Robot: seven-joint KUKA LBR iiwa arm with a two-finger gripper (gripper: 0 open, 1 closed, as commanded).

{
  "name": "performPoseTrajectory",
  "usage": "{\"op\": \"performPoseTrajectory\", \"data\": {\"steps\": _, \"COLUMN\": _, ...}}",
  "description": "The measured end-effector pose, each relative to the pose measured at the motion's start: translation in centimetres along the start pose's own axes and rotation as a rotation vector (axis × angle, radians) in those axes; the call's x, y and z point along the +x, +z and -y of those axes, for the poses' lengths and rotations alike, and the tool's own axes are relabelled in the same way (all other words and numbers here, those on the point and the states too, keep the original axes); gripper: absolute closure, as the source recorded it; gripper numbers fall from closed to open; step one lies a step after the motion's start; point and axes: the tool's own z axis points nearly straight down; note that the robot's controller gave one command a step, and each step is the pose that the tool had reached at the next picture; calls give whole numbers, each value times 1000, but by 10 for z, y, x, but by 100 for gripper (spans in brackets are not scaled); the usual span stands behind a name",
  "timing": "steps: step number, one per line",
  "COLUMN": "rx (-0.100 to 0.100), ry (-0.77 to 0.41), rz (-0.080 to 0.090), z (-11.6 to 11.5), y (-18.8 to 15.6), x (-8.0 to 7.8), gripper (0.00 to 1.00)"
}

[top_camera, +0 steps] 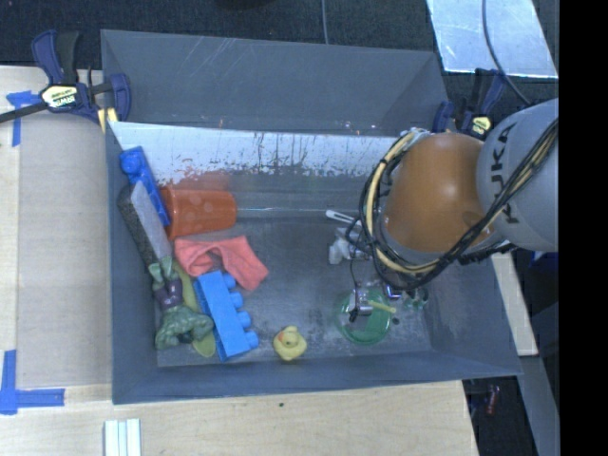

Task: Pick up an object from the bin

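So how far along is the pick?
The reach looks done: the gripper is low over a green round thing in the lower right of the bin. A grip on it cannot be confirmed, and it is not lifted yet. Left: lift it out.

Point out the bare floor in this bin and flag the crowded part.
Barest: the middle floor, between the pink cloth and the gripper, from the back wall down to the yellow duck. Crowded: the left side, where orange block, blue brick and green toy lie heaped. The gripper hangs over a green round thing, front right.
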Motion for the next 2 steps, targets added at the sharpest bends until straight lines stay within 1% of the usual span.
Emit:
{"op": "performPoseTrajectory", "data": {"steps": 1, "rx": 3, "ry": -234, "rz": -14, "z": 51, "y": 12, "x": 12, "gripper": 0}}
{"op": "performPoseTrajectory", "data": {"steps": 2, "rx": 2, "ry": -474, "rz": -1, "z": 63, "y": 34, "x": 21, "gripper": 0}}
